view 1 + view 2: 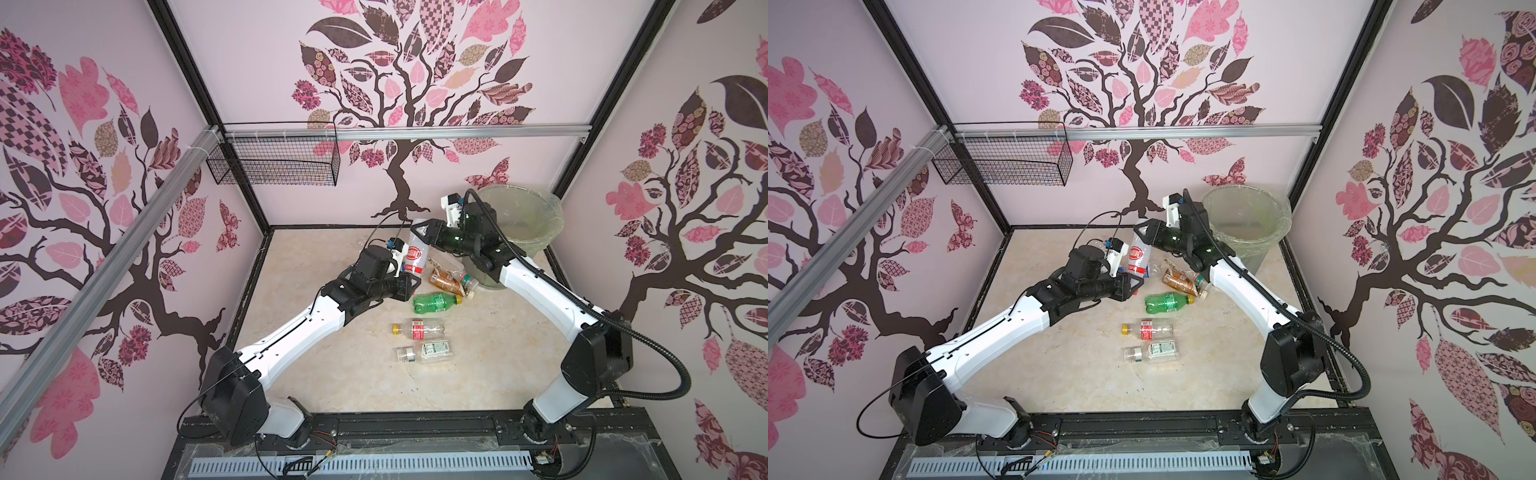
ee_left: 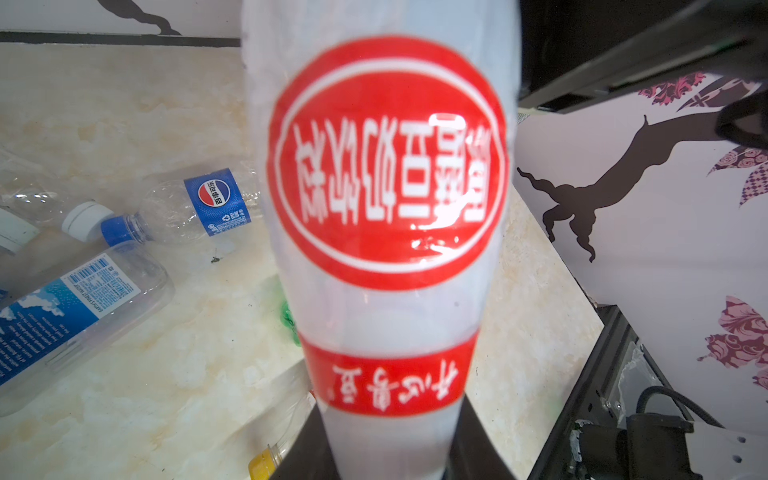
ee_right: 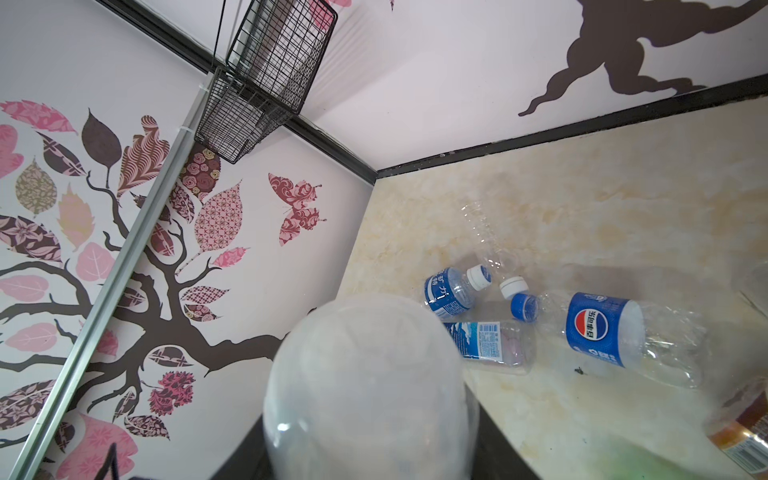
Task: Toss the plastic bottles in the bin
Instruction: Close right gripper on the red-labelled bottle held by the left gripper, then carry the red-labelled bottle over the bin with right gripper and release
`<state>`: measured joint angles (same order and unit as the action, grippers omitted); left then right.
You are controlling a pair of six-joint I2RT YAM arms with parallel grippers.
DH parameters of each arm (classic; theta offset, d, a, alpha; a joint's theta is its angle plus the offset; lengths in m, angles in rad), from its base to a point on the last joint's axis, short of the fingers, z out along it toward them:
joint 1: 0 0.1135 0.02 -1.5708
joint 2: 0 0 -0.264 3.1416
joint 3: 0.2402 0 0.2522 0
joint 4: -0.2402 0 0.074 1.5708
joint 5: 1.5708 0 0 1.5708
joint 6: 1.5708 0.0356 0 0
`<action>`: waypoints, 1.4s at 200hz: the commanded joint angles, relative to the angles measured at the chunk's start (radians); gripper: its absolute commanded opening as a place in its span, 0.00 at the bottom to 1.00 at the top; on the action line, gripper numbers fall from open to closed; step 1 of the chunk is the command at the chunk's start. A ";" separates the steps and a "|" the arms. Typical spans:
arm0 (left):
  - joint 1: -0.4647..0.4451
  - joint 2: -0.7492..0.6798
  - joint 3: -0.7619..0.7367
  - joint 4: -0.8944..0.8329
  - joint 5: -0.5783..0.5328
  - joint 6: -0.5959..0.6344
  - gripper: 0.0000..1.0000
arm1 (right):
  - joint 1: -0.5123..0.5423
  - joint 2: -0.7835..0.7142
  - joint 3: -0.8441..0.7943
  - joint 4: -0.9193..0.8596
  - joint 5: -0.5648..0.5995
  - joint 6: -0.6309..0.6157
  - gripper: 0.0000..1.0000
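Our left end effector (image 1: 410, 284) clamps the neck of the white bottle (image 1: 417, 254). Its base, the end nearer the bin (image 1: 540, 232), sits in our right end effector (image 1: 417, 228), grip unclear.

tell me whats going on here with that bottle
The left end effector grips the white bottle with the red label at its neck, lifted off the table. The right end effector sits around its base; whether it has closed is unclear. It looks like a handover toward the bin at the far right. The green bottle and several others lie on the table.
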<state>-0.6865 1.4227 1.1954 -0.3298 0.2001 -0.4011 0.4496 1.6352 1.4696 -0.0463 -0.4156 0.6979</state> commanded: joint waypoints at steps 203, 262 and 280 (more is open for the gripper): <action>-0.022 0.105 0.503 0.020 0.048 0.044 0.98 | -0.050 -0.342 0.520 -0.014 1.085 -0.834 0.45; -0.024 0.103 0.469 -0.017 0.034 0.084 0.98 | -0.156 -0.113 0.457 -0.058 1.103 -0.845 0.48; -0.024 0.094 0.446 -0.028 0.023 0.093 0.98 | -0.199 -0.019 0.461 -0.153 1.109 -0.766 0.53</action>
<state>-0.7078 1.5307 1.6512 -0.3431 0.2371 -0.3389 0.3035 1.4643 1.9667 -0.0437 0.6632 -0.1448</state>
